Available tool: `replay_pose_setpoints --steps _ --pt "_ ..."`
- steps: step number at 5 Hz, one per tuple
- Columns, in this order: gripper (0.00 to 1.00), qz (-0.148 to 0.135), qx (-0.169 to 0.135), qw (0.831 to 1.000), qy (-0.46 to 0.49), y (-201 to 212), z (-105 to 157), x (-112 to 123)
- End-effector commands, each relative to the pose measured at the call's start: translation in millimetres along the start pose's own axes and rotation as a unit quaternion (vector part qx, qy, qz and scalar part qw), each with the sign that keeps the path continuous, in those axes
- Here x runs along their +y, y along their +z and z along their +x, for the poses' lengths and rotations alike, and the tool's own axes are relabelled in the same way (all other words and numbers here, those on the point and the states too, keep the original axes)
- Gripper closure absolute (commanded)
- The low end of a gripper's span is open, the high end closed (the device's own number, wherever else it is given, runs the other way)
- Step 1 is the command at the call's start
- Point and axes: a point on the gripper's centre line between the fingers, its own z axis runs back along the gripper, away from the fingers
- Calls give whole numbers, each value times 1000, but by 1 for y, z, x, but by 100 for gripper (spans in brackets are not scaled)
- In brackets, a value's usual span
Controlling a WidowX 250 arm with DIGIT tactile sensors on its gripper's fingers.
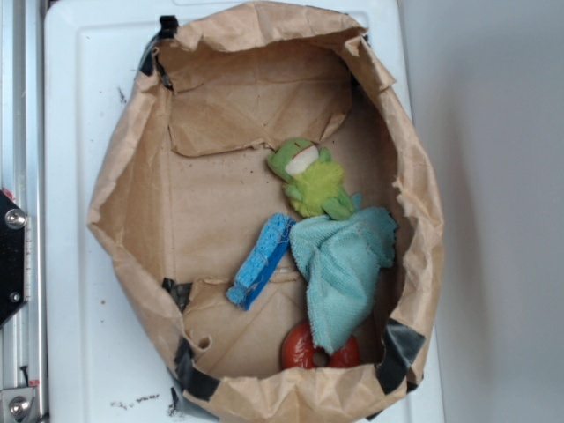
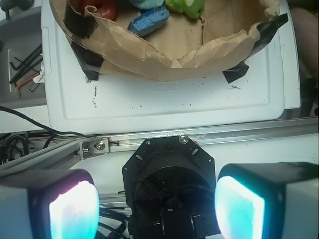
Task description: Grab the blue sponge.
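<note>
Sponge first: the small flat bright-blue porous sponge (image 1: pixel 262 260) lies tilted inside the crumpled brown paper basin (image 1: pixel 132 189) on the white plastic tabletop (image 1: pixel 79 106), its right edge touching the soft teal terry cloth (image 1: pixel 344 269), just near of the fuzzy green plush frog (image 1: pixel 310 181). A red ring toy (image 1: pixel 304 351) peeks from under the cloth. The pincer (image 2: pixel 157 204) hangs released, well apart from the basin. Approach from the sponge's left side, closing across its narrow width to avoid snagging cloth.
</note>
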Motion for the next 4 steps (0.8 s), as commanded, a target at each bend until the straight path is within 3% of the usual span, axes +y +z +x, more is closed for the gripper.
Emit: replay_pose_setpoints --steps 1,2,3,4 --pt "0 0 0 1000 0 0 0 0" --pt "0 19 7 995 98 -39 46 -6" --pt "0 20 9 981 193 -73 92 -6" --pt "0 -19 -46 953 298 -92 120 -1"
